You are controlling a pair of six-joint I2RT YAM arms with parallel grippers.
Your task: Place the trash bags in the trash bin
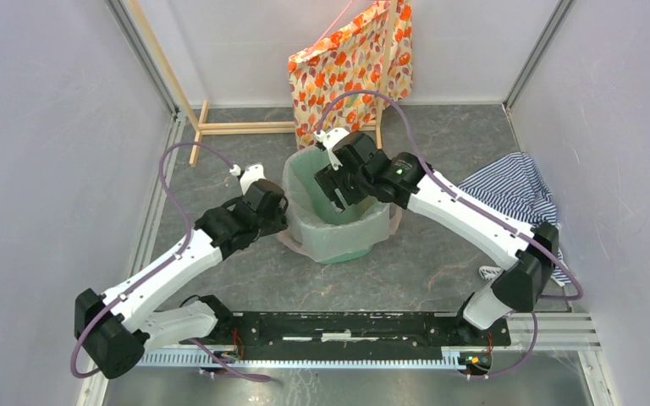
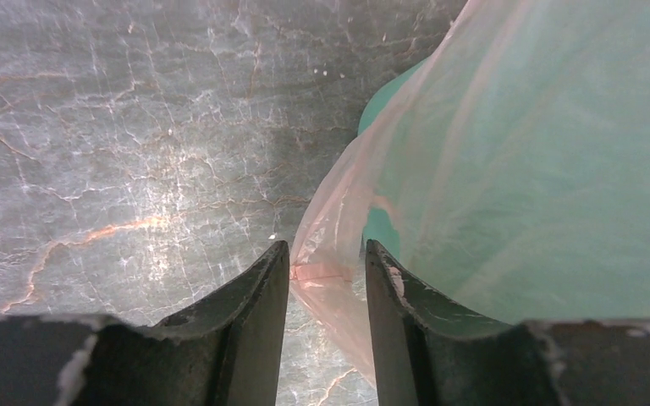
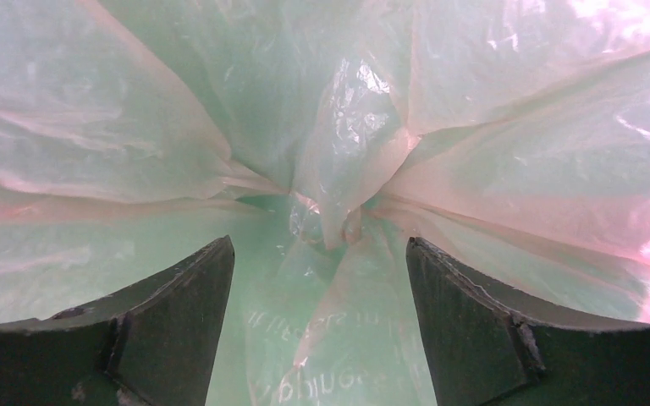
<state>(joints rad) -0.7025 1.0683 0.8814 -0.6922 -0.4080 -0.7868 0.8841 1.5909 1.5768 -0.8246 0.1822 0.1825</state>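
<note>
We find the trash bin (image 1: 343, 252) standing at centre of the bench (image 1: 423, 271), lined with a thin pinkish trash bag (image 1: 303, 244), hem draped outside. Left gripper (image 2: 326, 254) at the bin's 9 o'clock: jaws partly apart astride the hem, which seems to us unpinched. Right gripper (image 3: 317, 245), reaching in from 2 o'clock, gapes wide inside the bag, holding nothing.

A grey, marble-veined table (image 1: 220, 161) is seen. The mint-green trash bin (image 1: 343, 252) is stood at its centre, draped with a thin pinkish trash bag (image 1: 372, 222). An orange floral bag (image 1: 351, 63) is set at 12 o'clock, a wooden frame (image 1: 237, 128) at 11 o'clock, a striped cloth (image 1: 516, 190) at 3 o'clock.
</note>
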